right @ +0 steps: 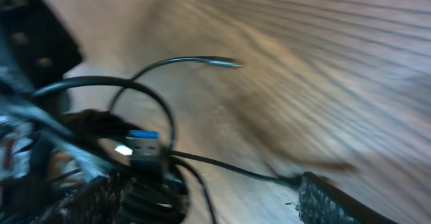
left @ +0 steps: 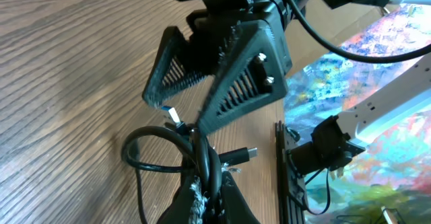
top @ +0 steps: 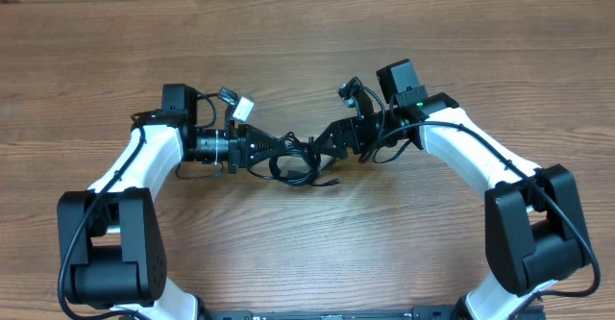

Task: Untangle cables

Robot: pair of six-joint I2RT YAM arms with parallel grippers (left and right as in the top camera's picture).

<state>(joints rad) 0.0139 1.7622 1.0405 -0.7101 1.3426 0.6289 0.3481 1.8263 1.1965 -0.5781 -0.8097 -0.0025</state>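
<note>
The cables hang as a small black bunch above the wooden table between my two grippers. My left gripper reaches in from the left and is shut on the cables; a loop and a plug end spill out beyond its fingers. My right gripper comes in from the right, open, its ribbed fingers spread just over the bunch. The blurred right wrist view shows a blue-tongued plug and cable loops between the open fingers. A thin cord with a metal tip arcs away over the table.
Both white-and-black arms bend in from the near corners. The wooden table stretches away behind the grippers. A black rail and colourful background sit at the right of the left wrist view.
</note>
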